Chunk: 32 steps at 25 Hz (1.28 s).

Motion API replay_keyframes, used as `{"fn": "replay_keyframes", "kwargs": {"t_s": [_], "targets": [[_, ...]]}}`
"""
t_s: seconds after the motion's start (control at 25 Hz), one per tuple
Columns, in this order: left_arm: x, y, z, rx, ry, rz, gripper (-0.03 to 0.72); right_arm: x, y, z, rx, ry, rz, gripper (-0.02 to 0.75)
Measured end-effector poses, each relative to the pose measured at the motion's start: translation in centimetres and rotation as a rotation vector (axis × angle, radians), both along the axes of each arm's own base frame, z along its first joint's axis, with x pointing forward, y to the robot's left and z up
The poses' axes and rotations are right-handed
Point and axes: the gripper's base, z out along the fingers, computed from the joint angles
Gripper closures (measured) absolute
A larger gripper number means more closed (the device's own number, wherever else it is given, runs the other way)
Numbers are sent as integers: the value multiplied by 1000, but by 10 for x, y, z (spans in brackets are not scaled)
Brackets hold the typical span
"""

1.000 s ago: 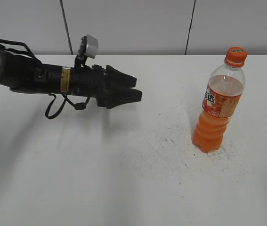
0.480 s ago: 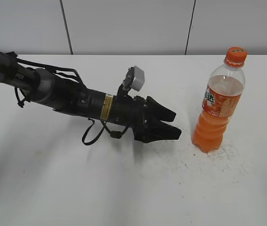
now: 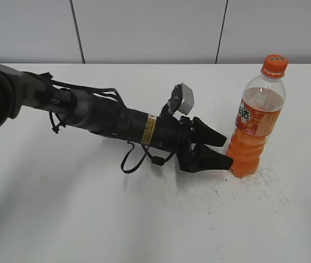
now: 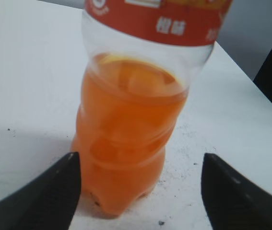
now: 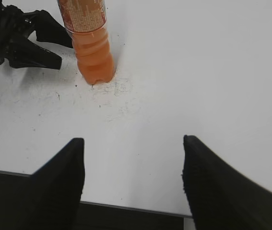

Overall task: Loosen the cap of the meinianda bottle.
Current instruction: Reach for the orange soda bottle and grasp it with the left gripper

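Clear plastic meinianda bottle [image 3: 255, 129] of orange drink, orange label, waisted lower body: upright on the white desk [image 3: 78, 219]. Small round orange ribbed cap [image 3: 275, 64]: seated on the bottle neck, untouched by either claw.

Left black claw [image 3: 221, 150]: spread wide at the bottle's lower body, low over the desk. One finger [image 4: 40, 196] just beside the bottle base on one side, the other clear of it on the opposite side. Contact with the bottle: cannot tell. Nothing gripped.

Right black claw [image 5: 133, 179]: well apart from the bottle, spread wide above the desk, holding nothing.

Dark speckled scuffing [image 5: 112, 93]: on the desk surface around the bottle base.
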Motion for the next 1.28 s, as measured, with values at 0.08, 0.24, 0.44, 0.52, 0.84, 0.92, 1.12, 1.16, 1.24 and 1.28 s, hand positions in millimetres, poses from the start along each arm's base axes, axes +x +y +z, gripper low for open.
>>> {"fn": "replay_keyframes", "kwargs": {"t_s": [0.08,0.24,0.44,0.52,0.84,0.92,1.12,1.16,1.24,1.28], "targets": [[0,-6,-3,-4,-5,-10,79,0,0,0,0,0,0,263],[1,-14,-6,-20,-10,-10,79,0,0,0,0,0,0,263],[4,-22,-11,-38,-10,-2,79,0,0,0,0,0,0,263],[4,-25,-13,-35,-14,2,79,0,0,0,1,0,0,263],[4,-39,-15,-46,-39,-6,79,0,0,0,1,0,0,263],[3,-42,-16,-53,-33,-3,79,0,0,0,1,0,0,263],[2,-45,-19,-68,-16,6,78,0,0,0,1,0,0,263],[2,-46,-20,-69,-17,5,78,0,0,0,1,0,0,263],[2,-47,-20,-69,-20,4,79,0,0,0,1,0,0,263],[2,-48,-20,-69,-22,2,80,0,0,0,1,0,0,263]]}}
